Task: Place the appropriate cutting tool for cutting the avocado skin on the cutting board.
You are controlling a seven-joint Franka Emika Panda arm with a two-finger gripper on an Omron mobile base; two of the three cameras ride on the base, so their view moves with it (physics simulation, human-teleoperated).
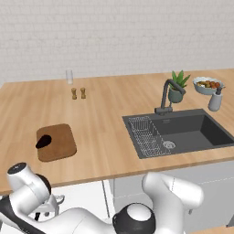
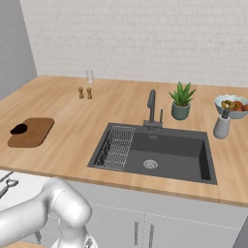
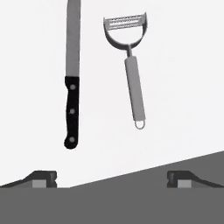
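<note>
The knife (image 3: 72,83) lies on a white drawer floor (image 3: 183,87), its black handle (image 3: 71,111) towards me and its narrow grey blade running off the top of the hand view. My gripper (image 3: 112,177) hovers above and short of it, open, with nothing between the fingertips (image 3: 41,178). The handle's end sits just ahead of the left fingertip. On the counter's left end rests the brown cutting board (image 1: 58,142), also in the right base view (image 2: 33,131). The dark avocado (image 1: 43,141) sits at the board's left edge (image 2: 19,129).
A silver peeler (image 3: 130,65) lies beside the knife on its right, round head away from me. The dark sink (image 1: 183,132) with a wire rack, a faucet (image 1: 165,96), a potted plant (image 1: 177,87), a fruit bowl (image 1: 208,85), two shakers (image 1: 78,93) and a glass (image 1: 69,76) occupy the counter.
</note>
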